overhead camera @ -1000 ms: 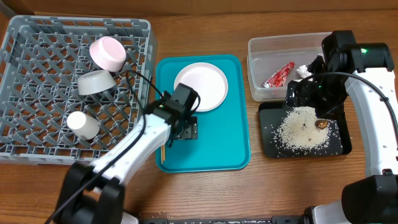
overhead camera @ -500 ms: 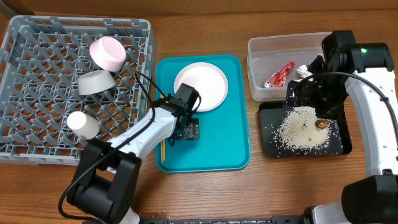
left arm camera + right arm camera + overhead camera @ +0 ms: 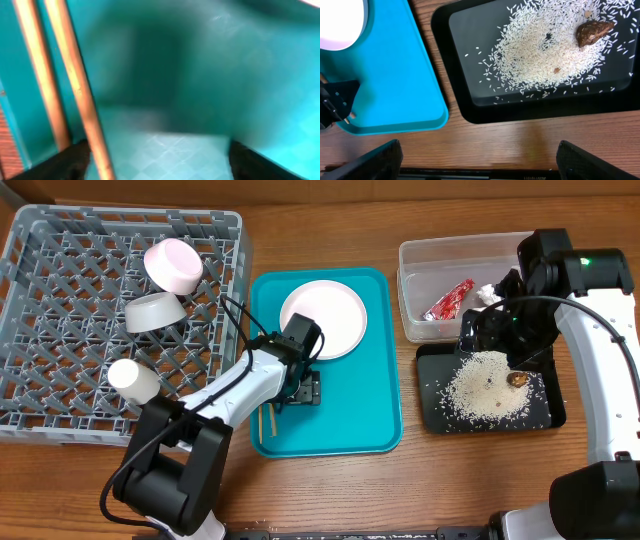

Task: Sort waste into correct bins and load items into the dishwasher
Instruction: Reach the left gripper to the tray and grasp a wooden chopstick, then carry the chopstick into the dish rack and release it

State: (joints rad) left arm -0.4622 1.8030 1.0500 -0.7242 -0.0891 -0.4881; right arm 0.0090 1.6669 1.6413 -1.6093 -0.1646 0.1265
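Observation:
My left gripper is open and low on the teal tray, just below the white plate. In the left wrist view its fingers straddle tray floor, with the two wooden chopsticks lying by the left finger; one stick sits just inside it. The chopsticks' ends show in the overhead view. My right gripper is open and empty over the black tray, which holds rice and the brown lump. The clear tub holds the candy wrapper and tissue.
The grey dish rack at the left holds a pink-white bowl, a small bowl and a cup. In the right wrist view the fingers hang over bare wood beside the black tray and the teal tray's corner.
My left arm's elbow has swung up and to the right while its gripper stays low by the chopsticks. The right arm has not moved.

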